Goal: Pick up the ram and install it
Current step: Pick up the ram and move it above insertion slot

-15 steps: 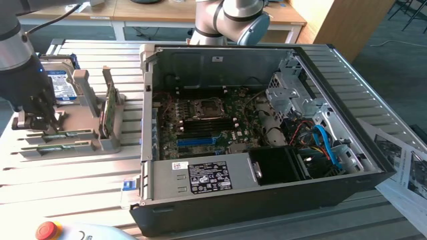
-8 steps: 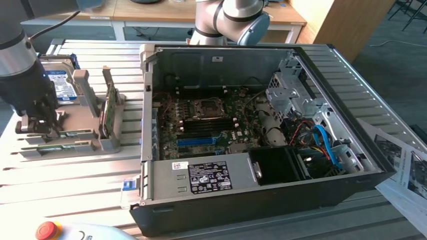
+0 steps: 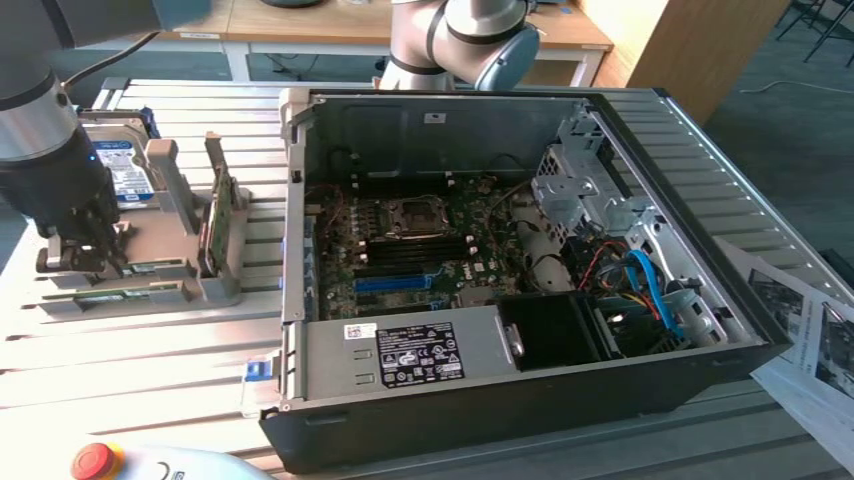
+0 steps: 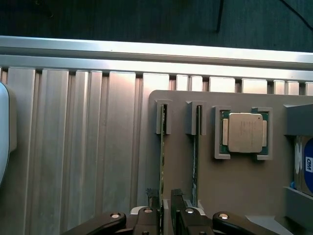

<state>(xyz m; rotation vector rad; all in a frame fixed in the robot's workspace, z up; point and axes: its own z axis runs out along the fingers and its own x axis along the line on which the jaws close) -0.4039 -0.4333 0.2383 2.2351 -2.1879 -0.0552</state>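
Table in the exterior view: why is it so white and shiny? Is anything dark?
Exterior view: strong light glares off the table, washing its slats white, while the inside of the case sits in shadow. Wrist view: the table gleams softly, and the floor beyond is dark.

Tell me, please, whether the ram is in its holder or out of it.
In: the ram stands on edge in a slot of the grey holder, not lifted.

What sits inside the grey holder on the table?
Two ram sticks on edge, a processor and a hard drive; their undersides are hidden by the holder.
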